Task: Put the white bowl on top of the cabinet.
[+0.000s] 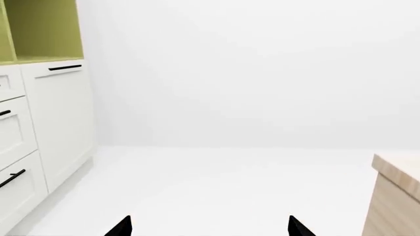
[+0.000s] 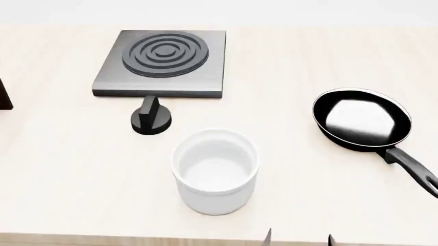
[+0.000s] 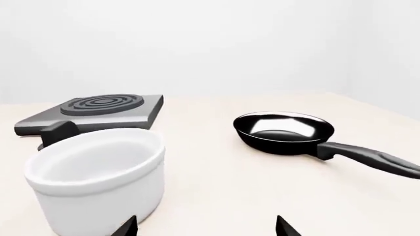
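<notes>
1. Left gripper (image 1: 210, 227), left wrist view: only two dark fingertips show at the frame edge, set wide apart w/ nothing between, so jaws are spread and empty. It faces white floor, a white drawer unit (image 1: 39, 142) w/ black handles and a light wood counter corner (image 1: 397, 189). No bowl in sight here, so this arm is well apart from the job.

2. Head view: right gripper (image 2: 299, 239) shows as two thin tips at the near edge of the table (image 2: 55, 174), apart, holding nothing. White bowl (image 2: 215, 170) stands upright near the table's front edge, just ahead of those tips and toward the robot's left. Stove plate (image 2: 163, 63) and its black knob (image 2: 151, 116) sit behind the bowl; frying pan (image 2: 362, 120) lies off to the right, well apart. A dark sliver at the far left edge (image 2: 5, 95) is possibly the cabinet, too little shows to be sure.

3. Right wrist view: bowl (image 3: 98, 179) is near, off-centre from the gap between the spread tips; pan (image 3: 285, 132) lies further out.

4. Risks, as I judge:
- tips aren't lined up w/ the rim, so a straight advance could shove the bowl into the knob or tip it.
- glossy, straight wall: a one-sided rim pinch may slip during the lift.
- bowl is close to the table edge, so a bump toward the robot could drop it.
- cabinet top unseen: placement needs a look first.
</notes>
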Controlling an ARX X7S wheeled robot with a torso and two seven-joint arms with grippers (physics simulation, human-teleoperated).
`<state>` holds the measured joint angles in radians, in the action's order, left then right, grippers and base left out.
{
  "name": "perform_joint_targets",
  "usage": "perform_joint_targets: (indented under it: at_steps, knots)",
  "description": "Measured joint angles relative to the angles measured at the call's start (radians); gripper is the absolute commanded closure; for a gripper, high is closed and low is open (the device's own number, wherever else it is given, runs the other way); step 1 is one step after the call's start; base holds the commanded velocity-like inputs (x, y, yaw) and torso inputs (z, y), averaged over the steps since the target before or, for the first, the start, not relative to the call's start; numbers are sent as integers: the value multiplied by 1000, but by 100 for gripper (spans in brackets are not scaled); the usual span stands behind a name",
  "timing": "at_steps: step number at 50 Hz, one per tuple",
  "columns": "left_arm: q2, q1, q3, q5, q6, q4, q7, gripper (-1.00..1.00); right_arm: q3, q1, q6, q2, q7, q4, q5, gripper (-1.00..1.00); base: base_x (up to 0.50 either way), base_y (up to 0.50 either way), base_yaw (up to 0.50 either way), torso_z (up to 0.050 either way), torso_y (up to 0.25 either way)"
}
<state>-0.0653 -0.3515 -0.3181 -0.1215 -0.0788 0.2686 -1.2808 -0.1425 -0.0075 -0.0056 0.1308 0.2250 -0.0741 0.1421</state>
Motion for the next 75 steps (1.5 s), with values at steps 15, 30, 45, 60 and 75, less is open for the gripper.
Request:
perform_joint_targets:
  at_steps: [15,30,45,60,75]
  knots:
    - [-18,-4,17,-17,3,-5,-14,-100,-26,-50,138,32,66,-331,-49,-100,5,41,0,0,0]
    - [-31,-7,27,-31,1,-7,-22,-100,-57,-85,199,57,103,-574,-93,-100,179,484,0,0,0]
    - [-40,-9,37,-39,-2,-10,-30,-100,-80,-89,218,71,120,-638,-113,-100,209,500,0,0,0]
    - [-48,-10,44,-45,-6,-12,-35,-100,-88,-90,224,81,129,-659,-108,-100,208,500,0,0,0]
    - [-55,-11,50,-51,-10,-15,-38,-100,-81,-92,219,87,132,-667,-70,-100,132,204,0,0,0]
